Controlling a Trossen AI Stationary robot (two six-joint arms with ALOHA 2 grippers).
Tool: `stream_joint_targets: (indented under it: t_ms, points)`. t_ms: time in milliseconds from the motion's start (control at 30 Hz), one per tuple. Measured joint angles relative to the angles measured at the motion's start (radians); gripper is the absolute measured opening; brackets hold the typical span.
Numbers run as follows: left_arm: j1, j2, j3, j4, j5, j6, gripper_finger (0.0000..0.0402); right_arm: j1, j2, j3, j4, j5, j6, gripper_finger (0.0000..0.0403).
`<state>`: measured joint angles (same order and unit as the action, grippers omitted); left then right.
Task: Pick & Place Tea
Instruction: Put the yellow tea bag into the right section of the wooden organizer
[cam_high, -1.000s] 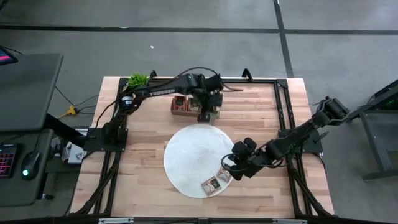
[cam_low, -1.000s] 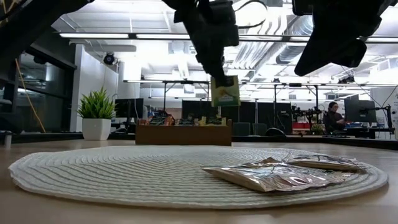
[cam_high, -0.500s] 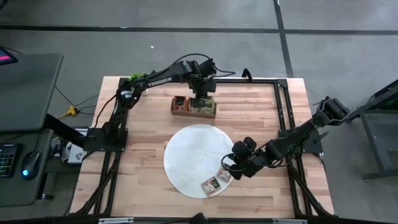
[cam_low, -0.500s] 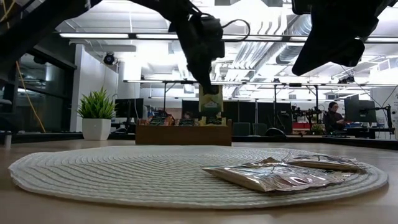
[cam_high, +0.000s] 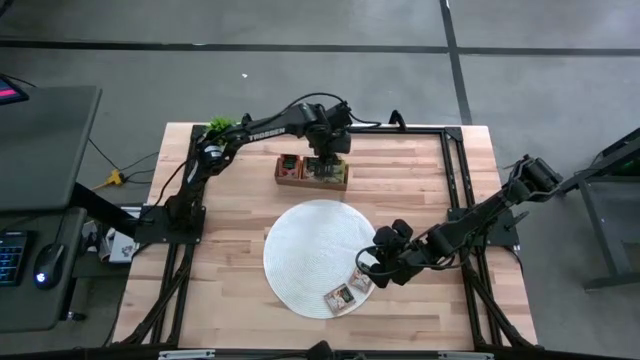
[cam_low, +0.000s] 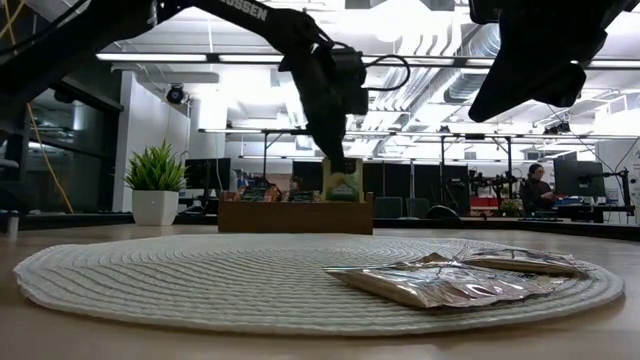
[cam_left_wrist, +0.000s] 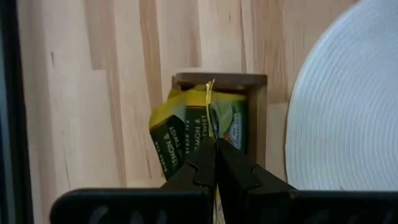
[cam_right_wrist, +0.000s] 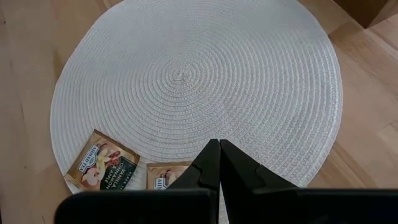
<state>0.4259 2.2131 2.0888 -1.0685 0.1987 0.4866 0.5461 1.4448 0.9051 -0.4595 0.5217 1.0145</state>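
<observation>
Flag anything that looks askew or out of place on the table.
In the tray, one yellow packet leans tilted instead of standing straight, beside the packet the left hand pinches edge-on. Two packets lie flat at the mat edge, below the shut, empty right hand. Nothing looks spilled or damaged.

Grey floor (cam_high: 300, 80); ceiling strip lights (cam_low: 180, 57); potted plant (cam_low: 155, 185).

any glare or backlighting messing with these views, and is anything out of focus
Low view: bright ceiling lights backlight both arms into dark shapes, the foil packets shine, the near mat edge is soft. Left wrist view: left gripper blurs up close, yellow packet sharp. High view: even light, no glare.
</observation>
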Motion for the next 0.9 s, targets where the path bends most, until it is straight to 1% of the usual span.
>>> stream_joint_targets:
  t_ms: [233, 333, 667, 900]
  points:
    - [0.0, -0.001, 0.001, 0.008, -0.001, -0.017, 0.0, 0.0, 0.0, 0.0, 0.0, 0.001, 0.006, 0.0]
    - [0.0, -0.001, 0.001, -0.004, 0.028, -0.018, 0.0, 0.0, 0.0, 0.0, 0.0, 0.001, 0.006, 0.0]
    - [0.0, -0.001, 0.001, -0.004, 0.036, -0.02, 0.0, 0.0, 0.0, 0.0, 0.0, 0.003, 0.007, 0.0]
    - [-0.001, -0.001, 0.001, -0.004, 0.073, -0.028, 0.0, 0.0, 0.0, 0.0, 0.0, 0.003, 0.007, 0.0]
